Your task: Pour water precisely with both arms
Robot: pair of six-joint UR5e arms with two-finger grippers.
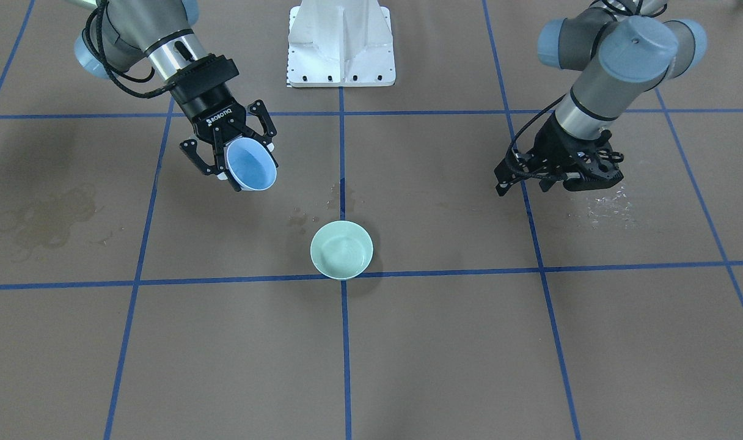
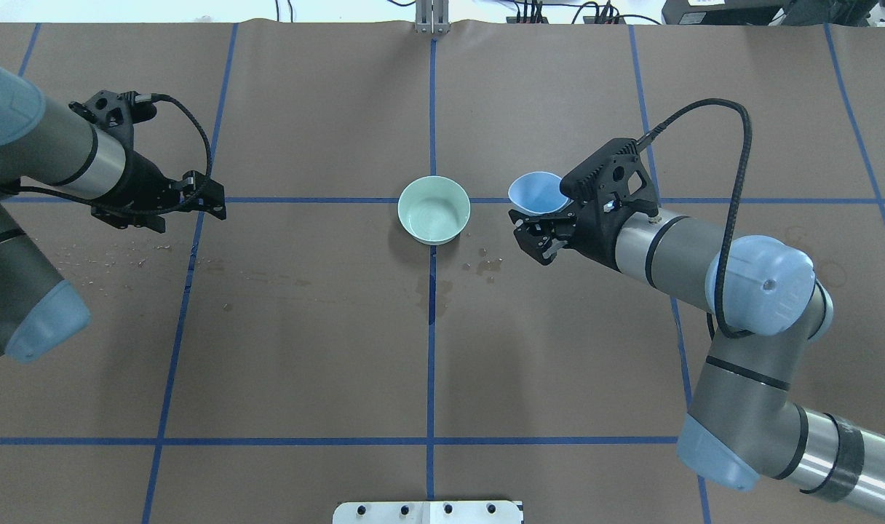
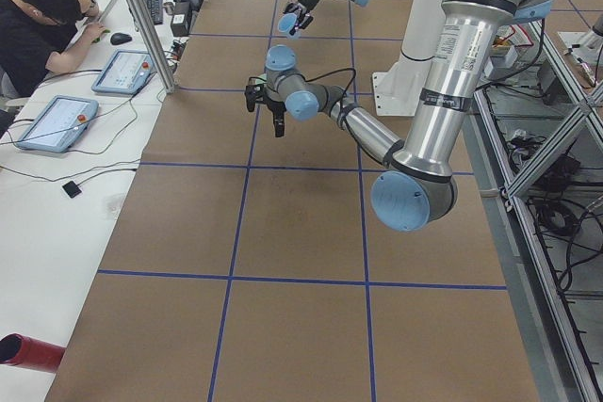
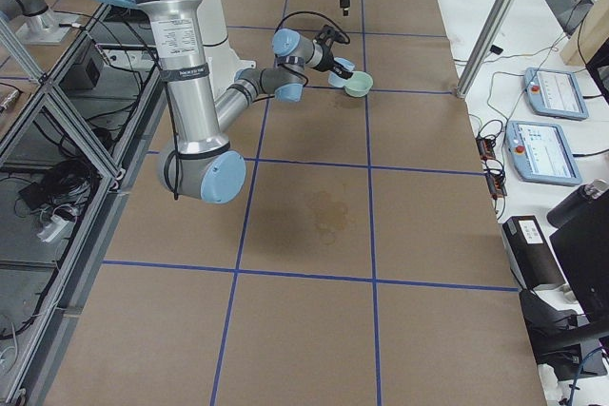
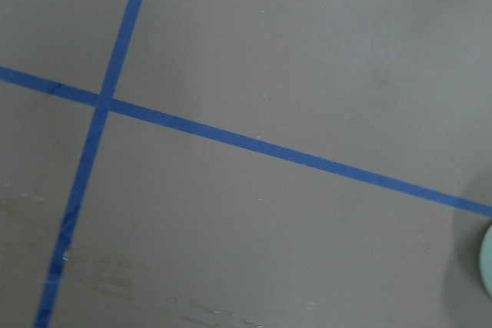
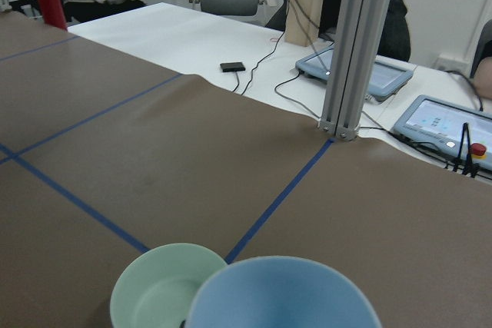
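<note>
My right gripper (image 1: pixel 248 164) is closed around the sides of a light blue bowl (image 1: pixel 251 164) and holds it tilted above the table, a little to the side of a pale green bowl (image 1: pixel 341 249); the two bowls do not touch. The green bowl (image 2: pixel 434 209) stands on the centre tape line, with faint ripples of water (image 1: pixel 342 252) inside. The right wrist view shows the blue bowl (image 6: pixel 284 293) in front of the green bowl (image 6: pixel 161 289). I cannot tell whether water is in the blue bowl. My left gripper (image 2: pixel 213 206) is open and empty, well above the table, far from both bowls.
Water droplets (image 1: pixel 607 205) glint under the left gripper. Wet spots (image 2: pixel 486 266) lie beside the green bowl. A dried brownish stain (image 1: pixel 44 220) marks the paper. The white pedestal (image 1: pixel 341 46) stands at the robot's side. An aluminium post (image 6: pixel 350 44) and tablets line the far edge.
</note>
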